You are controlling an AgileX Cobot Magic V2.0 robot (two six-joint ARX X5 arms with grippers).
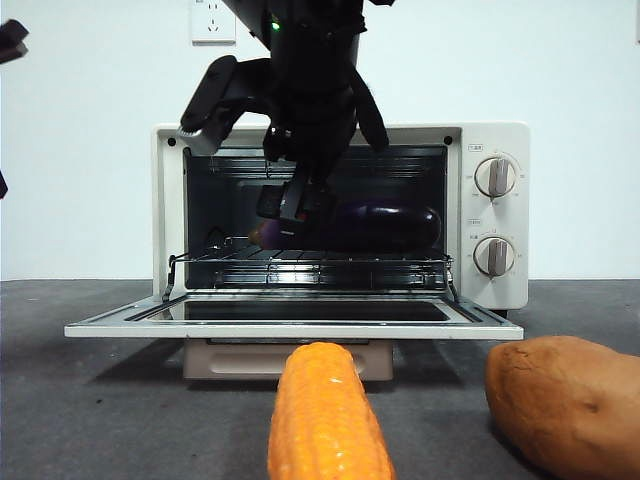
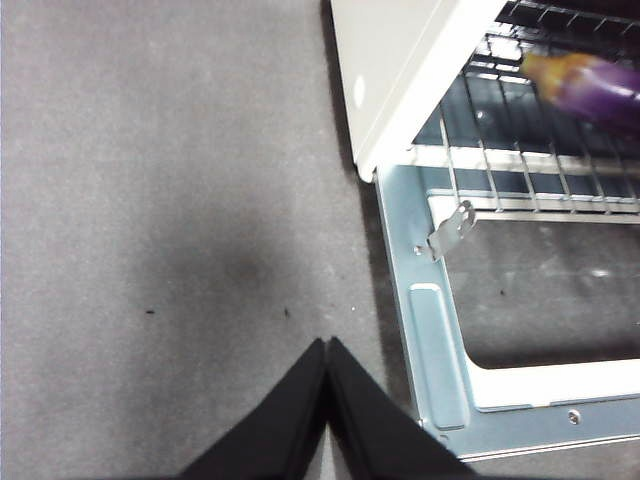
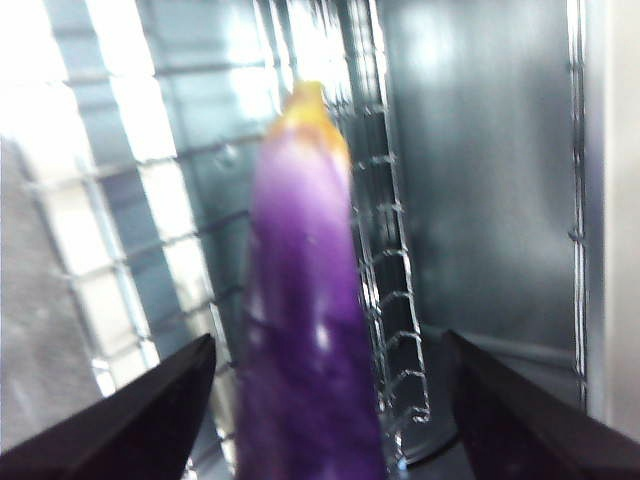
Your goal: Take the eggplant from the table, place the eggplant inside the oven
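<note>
We log: eggplant (image 1: 385, 226) on wire rack (image 1: 310, 262) in oven (image 1: 500, 215), right gripper (image 3: 325, 400) released astride it, left gripper (image 2: 327, 385) clenched w/ nothing.

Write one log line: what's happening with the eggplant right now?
eggplant: on wire rack inside oven | right gripper: open, jaws either side of it | left gripper: shut, over table

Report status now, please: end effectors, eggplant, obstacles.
Right end effector open inside oven, astride eggplant on rack. Left end effector shut, over table. Nothing blocking.
</note>
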